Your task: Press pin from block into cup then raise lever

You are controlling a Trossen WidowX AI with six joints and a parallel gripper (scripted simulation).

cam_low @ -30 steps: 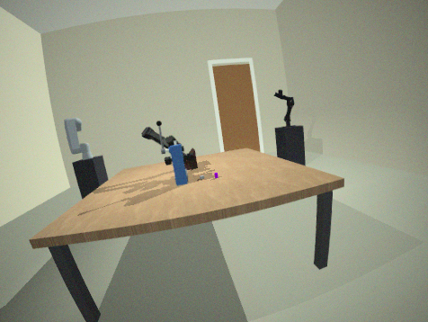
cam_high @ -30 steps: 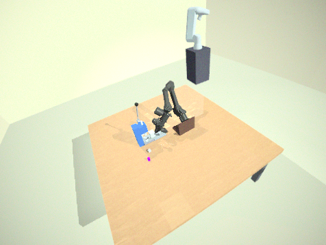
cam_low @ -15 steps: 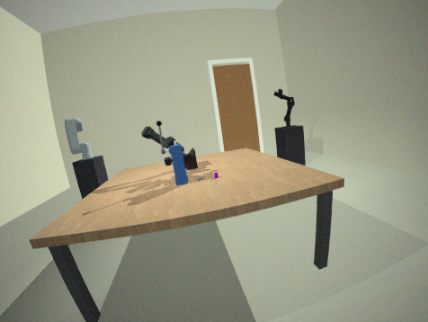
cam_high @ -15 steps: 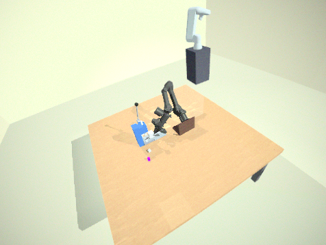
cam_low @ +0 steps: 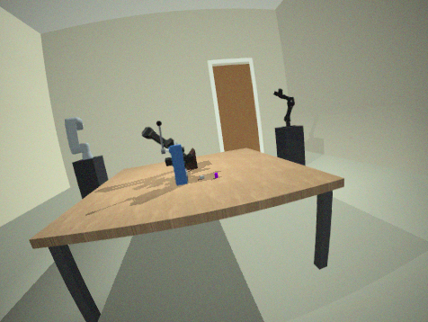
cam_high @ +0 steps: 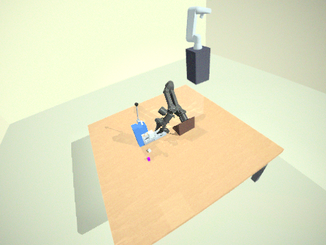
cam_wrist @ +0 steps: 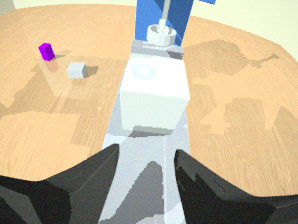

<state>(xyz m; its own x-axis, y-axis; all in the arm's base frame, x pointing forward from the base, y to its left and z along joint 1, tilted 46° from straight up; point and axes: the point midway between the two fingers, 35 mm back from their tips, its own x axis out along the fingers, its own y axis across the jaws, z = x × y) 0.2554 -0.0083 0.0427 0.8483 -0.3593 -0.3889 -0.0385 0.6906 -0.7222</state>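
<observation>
The white block [cam_wrist: 155, 95] [cam_high: 151, 134] sits on the grey press bed [cam_wrist: 140, 145] [cam_high: 158, 137], close to the press column. A faint round mark shows on its top; the pin itself cannot be made out. The white round collar and rod [cam_wrist: 161, 34] of the punch stand just beyond the block. My gripper [cam_wrist: 147, 152] is open and empty, low over the bed on the near side of the block, apart from it. The lever [cam_high: 138, 113] [cam_low: 161, 136] stands up above the blue press column [cam_high: 139, 133] [cam_low: 179, 165]. The cup is not seen clearly.
A small light grey cube [cam_high: 148, 150] [cam_low: 201, 177] [cam_wrist: 77, 70] and a purple piece [cam_high: 148, 159] [cam_low: 216, 175] [cam_wrist: 47, 51] lie on the table beside the press. A brown angled panel [cam_high: 186, 126] stands near the arm's base.
</observation>
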